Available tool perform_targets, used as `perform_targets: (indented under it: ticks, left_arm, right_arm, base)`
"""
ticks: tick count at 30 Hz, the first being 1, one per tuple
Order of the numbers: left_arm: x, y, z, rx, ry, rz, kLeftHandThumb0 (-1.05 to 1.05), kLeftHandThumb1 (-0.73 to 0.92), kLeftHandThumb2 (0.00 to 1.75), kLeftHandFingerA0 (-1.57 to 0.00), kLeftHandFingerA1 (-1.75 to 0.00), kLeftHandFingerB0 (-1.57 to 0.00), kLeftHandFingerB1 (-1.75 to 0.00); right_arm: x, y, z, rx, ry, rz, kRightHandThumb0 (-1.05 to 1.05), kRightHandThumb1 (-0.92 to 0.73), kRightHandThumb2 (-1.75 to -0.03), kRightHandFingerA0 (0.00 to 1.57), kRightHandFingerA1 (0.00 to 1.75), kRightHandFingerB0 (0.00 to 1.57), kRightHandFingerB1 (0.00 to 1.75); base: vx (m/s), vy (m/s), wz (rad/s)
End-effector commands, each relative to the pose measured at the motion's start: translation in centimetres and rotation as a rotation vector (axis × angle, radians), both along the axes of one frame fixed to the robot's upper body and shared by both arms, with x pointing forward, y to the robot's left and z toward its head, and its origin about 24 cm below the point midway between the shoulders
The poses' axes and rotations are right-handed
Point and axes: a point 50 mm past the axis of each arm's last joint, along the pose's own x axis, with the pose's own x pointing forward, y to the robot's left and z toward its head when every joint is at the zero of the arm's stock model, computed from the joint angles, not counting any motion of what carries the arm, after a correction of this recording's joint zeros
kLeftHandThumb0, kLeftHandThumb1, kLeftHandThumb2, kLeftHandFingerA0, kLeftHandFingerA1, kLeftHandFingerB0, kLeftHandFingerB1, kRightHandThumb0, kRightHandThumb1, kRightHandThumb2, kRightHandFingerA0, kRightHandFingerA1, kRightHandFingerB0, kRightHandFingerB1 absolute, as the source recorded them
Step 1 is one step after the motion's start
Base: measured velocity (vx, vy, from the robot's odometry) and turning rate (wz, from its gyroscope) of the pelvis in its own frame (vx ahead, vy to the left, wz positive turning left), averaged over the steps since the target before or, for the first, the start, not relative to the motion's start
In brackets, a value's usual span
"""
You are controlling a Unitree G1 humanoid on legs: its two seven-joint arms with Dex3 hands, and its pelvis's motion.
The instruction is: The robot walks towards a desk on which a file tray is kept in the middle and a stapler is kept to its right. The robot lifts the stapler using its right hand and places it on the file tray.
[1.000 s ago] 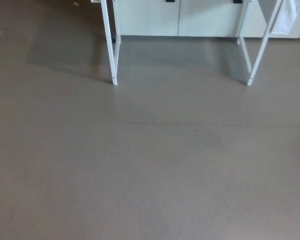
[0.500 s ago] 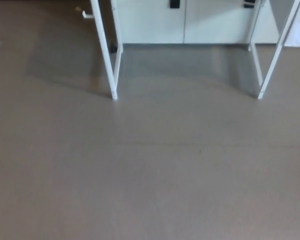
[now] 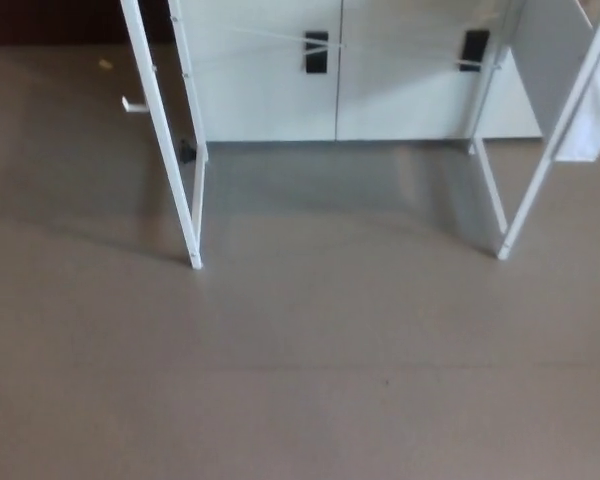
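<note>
Only the white legs of the bench show, in the upper half of the frame, with bare floor below and a pale cabinet behind. The bench top is cut off above the upper edge, so the stapler and file tray are unseen, presumably ahead. Neither the right hand nor the left hand shows, so their opening cannot be told.

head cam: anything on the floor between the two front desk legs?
Nothing. In the head view, bare floor runs from the left leg to the right leg.
</note>
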Motion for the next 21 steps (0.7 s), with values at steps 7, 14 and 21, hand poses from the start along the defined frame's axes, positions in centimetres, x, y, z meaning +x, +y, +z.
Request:
perform_targets:
  ticks: [7, 14, 21]
  left_arm:
    - [1.01, 0.53, 0.69, 0.030, -0.033, -0.024, -0.71, 0.45, 1.02, -0.68, -1.07, -0.72, -1.00]
    - [1.13, 0.55, 0.70, 0.047, -0.017, -0.037, -0.72, 0.41, 1.08, -0.47, -0.83, -0.48, -0.80]
    - [1.46, 0.79, 1.04, 0.037, -0.036, -0.025, -0.69, 0.46, 1.07, -0.49, -0.86, -0.56, -0.84]
  right_arm:
    - [0.64, -0.30, 0.35, 0.012, -0.014, 0.026, -0.67, -0.44, -0.84, 0.00, 0.36, 0.00, 0.20]
    - [0.93, -0.34, 0.56, -0.054, 0.048, 0.047, -0.71, -0.47, -0.84, 0.00, 0.34, 0.06, 0.21]
    - [1.22, 0.08, 0.61, -0.054, -0.013, 0.063, -0.69, -0.44, -0.85, 0.06, 0.50, 0.04, 0.32]
  base:
    - [0.35, -0.180, 0.19]
    - [0.40, 0.070, -0.15]
    - [0.41, 0.105, -0.25]
